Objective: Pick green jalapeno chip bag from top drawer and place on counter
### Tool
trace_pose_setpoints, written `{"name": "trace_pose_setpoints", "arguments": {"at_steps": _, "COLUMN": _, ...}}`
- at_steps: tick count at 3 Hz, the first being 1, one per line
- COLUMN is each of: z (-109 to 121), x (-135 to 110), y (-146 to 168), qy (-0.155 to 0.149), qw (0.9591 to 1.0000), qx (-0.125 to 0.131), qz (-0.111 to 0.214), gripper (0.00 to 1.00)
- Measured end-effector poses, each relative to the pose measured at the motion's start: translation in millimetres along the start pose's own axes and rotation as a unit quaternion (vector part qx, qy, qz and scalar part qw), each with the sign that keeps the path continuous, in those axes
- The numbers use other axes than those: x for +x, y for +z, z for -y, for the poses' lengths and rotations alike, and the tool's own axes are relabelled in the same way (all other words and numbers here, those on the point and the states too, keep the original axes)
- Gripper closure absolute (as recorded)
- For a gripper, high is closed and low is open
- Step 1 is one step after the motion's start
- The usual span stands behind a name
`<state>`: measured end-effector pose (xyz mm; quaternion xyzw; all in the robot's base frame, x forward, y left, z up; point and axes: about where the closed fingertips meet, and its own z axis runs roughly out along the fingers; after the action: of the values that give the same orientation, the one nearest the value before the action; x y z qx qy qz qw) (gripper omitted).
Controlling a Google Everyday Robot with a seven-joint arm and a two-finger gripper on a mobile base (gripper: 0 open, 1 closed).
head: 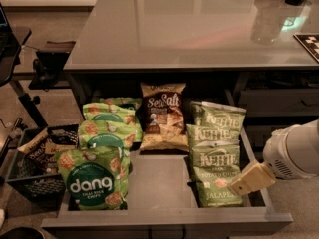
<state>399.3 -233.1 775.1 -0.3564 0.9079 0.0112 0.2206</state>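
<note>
Low from the right, gripper (pixel 250 179) at edge of jalapeno chip bag (pixel 213 166)

The drawer (pixel 159 179) is plain grey, like the glossy worktop (pixel 199 29) above it. At the drawer's right, the jalapeno bags (pixel 215 158) are pale green with white lettering. At its back middle, the sea-salt bag (pixel 160 114) is dark brown with tan chips printed on it. At its left, the dang bags (pixel 94 178) are bright green, with a dark green disc and white letters. The cream gripper (pixel 239 184), on a white arm (pixel 295 151), is over the drawer's front right corner. Left of the drawer stands a black crate (pixel 25 180).
</note>
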Motion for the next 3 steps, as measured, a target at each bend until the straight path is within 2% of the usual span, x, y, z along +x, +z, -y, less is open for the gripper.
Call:
{"name": "trace_pose_setpoints", "arguments": {"at_steps": 1, "z": -16, "x": 11, "y": 33, "qy": 0.01, "qw": 0.9997, "qx": -0.019, "qz": 0.015, "gripper": 0.0}}
{"name": "trace_pose_setpoints", "arguments": {"at_steps": 3, "z": -49, "x": 26, "y": 114, "qy": 0.051, "qw": 0.9972, "qx": -0.039, "qz": 0.038, "gripper": 0.0}}
